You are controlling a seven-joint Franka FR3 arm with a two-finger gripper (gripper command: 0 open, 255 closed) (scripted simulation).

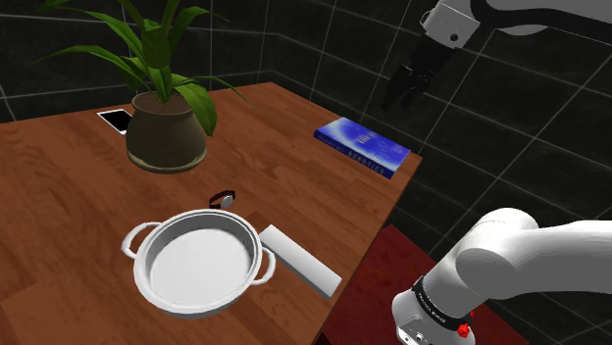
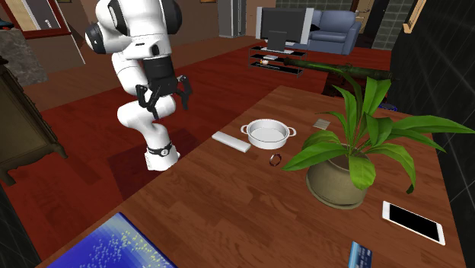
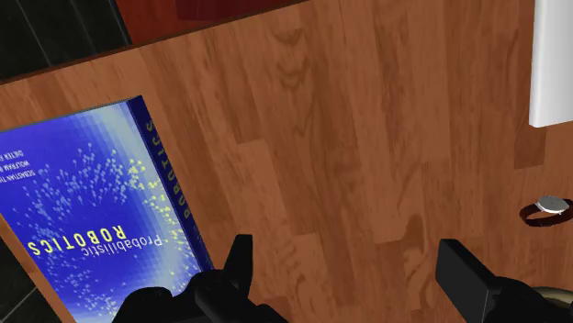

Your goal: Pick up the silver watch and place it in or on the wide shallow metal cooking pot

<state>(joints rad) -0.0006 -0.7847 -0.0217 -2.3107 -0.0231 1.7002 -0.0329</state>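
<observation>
Well below pincer [image 3: 347,250], "Probabilistic ROBOTICS" book [image 3: 83,202]

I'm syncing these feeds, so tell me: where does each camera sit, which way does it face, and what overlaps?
Shoulder view: beside the white arm, looking down over the table at the pot; arm and tool show.
Second exterior view: across the table, facing the whole robot.
Wrist view: on the hand, looking down at the blue book; open black fingers.
All three share the watch.

Counter [image 1: 59,216]: glossy reddish-brown wood, visible grain. Pot [image 1: 196,265]: smooth pale metal, dull sheen. Book [image 3: 83,193]: glossy printed cover. My hand [image 3: 347,250]: matt black.
</observation>
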